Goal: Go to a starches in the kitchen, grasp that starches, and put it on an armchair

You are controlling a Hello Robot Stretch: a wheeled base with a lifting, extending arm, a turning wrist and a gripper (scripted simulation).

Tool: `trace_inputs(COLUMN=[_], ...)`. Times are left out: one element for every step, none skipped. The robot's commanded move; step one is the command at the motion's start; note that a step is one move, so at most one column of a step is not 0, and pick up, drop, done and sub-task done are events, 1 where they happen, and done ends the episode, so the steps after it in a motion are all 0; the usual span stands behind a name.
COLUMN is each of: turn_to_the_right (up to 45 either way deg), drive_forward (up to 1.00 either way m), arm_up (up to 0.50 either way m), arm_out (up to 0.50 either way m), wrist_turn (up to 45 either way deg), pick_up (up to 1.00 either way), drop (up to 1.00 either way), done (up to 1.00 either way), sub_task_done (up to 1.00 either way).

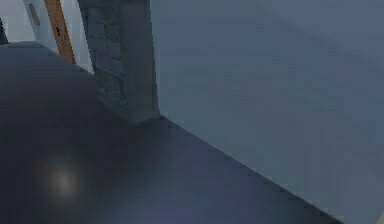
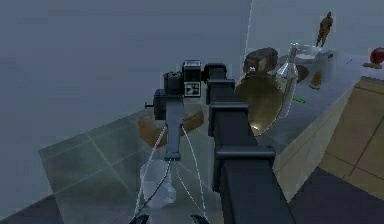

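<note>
Starches is a name that the tan rounded lump (image 2: 150,130) could bear. In the arm side view it lies just behind the gripper's dark body, partly hidden by it, with a raised grey tiled surface (image 2: 80,160) behind and below. A second candidate is the brown loaf-shaped thing (image 2: 262,60), which lies at the left end of the counter (image 2: 350,140), close to its back edge.

The arm (image 2: 240,160) rises from the bottom edge of the arm side view. The gripper (image 2: 170,215) sits left of the two white marker squares (image 2: 192,80), and its thin fingers (image 2: 152,170) run down toward the bottom edge. A pale blob (image 2: 155,185) shows between them over the tiled surface. I cannot tell how the fingers are set, nor whether they hold anything.

On the counter, a wide golden bowl (image 2: 258,100) stands tilted at the left front corner, just beside the arm. A clear glass vessel (image 2: 288,68) stands behind it, and a small dark statuette (image 2: 325,28) stands near the back edge.

The forward view shows a dark floor (image 1: 100,150) meeting a pale wall (image 1: 270,80). A stone-faced pillar (image 1: 120,50) stands at the wall's near corner, and a wooden door frame (image 1: 55,25) stands at the upper left.
</note>
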Motion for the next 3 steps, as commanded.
trace_inputs(turn_to_the_right=[0.0,0.0,0.0], drive_forward=[0.0,0.0,0.0], arm_up=[0.0,0.0,0.0], arm_out=[0.0,0.0,0.0], wrist_turn=[45.0,45.0,45.0], pick_up=[0.0,0.0,0.0], drop=[0.0,0.0,0.0], done=[0.0,0.0,0.0], sub_task_done=[0.0,0.0,0.0])
